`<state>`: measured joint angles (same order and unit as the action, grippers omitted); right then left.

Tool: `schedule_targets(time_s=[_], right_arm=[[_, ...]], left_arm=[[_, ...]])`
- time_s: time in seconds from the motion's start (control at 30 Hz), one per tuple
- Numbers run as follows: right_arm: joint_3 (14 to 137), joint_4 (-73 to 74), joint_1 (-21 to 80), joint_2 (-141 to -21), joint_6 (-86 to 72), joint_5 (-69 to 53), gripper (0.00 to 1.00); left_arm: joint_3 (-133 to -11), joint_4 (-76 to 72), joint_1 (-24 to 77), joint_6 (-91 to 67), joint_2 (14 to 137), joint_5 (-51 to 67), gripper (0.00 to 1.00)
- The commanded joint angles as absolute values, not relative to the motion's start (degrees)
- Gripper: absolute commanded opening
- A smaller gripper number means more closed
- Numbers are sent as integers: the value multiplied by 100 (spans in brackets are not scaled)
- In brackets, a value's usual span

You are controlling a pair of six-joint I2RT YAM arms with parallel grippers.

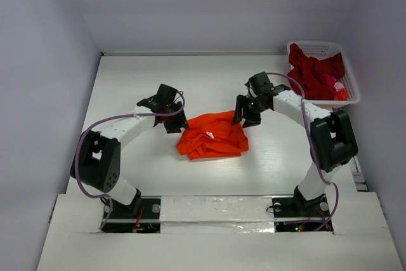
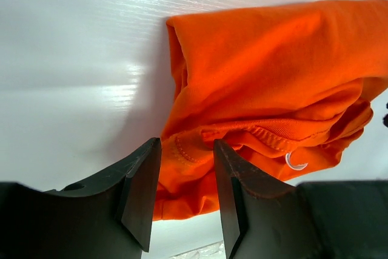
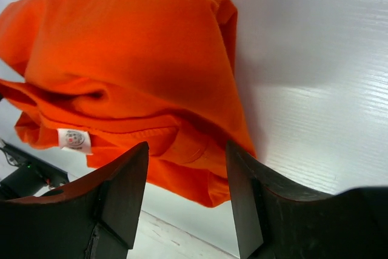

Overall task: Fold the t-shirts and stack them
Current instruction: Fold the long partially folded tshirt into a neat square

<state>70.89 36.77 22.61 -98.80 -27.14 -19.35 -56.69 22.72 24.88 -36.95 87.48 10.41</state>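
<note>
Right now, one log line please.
orange t-shirt: bunched | left pincer: straddles its edge | right pincer: straddles opposite edge | basket: red cloth inside

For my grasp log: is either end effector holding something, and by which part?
Cannot be told: left end effector and right end effector straddle opposite edges of the orange t-shirt, jaws apart.

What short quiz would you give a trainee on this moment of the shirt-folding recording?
1. True or false: the orange t-shirt lies in the basket.
2. Fill in: the dark red shirt lies in the ____.
3. Which thing are the left gripper and the right gripper both at: A the orange t-shirt, B the dark red shirt, C the basket?
Key: 1 false, it lies crumpled on the table; 2 basket; 3 A.
</note>
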Motion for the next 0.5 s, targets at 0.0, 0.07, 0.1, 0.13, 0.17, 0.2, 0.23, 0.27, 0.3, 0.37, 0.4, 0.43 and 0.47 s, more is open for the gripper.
schedule_targets(time_s=[0.0,0.07,0.1,0.13,0.17,0.2,0.23,0.27,0.3,0.37,0.4,0.43,0.47], right_arm=[[7304,3498,2408,-10010,-2637,-1793,59],[7365,3507,2461,-10046,-2637,-1775,58],[7383,3524,2461,-10072,-2637,-1767,58],[7400,3524,2531,-10072,-2645,-1758,58],[7418,3524,2531,-10090,-2654,-1749,57],[7427,3516,2531,-10107,-2663,-1749,56],[7427,3516,2531,-10116,-2672,-1758,56],[7435,3507,2592,-10134,-2681,-1767,56],[7444,3489,2593,-10160,-2689,-1767,55],[7436,3481,2645,-10195,-2698,-1758,53],[7427,3472,2646,-10204,-2707,-1749,52],[7418,3472,2646,-10213,-2716,-1758,51],[7409,3463,2646,-10213,-2707,-1749,50]], left_arm=[[-5713,2197,2470,-3586,8560,897,37],[-5730,2162,2470,-3595,8639,879,37],[-5748,2153,2470,-3595,8657,896,37],[-5757,2127,2470,-3595,8701,905,37],[-5757,2110,2470,-3595,8719,923,37],[-5774,2101,2470,-3595,8727,949,37],[-5774,2083,2470,-3603,8754,967,37],[-5783,2074,2470,-3612,8763,975,37],[-5783,2074,2470,-3612,8771,984,37],[-5783,2065,2470,-3604,8780,1002,37],[-5783,2065,2470,-3604,8789,1002,36],[-5783,2065,2470,-3604,8798,1011,36],[-5775,2065,2470,-3604,8798,1011,36]])
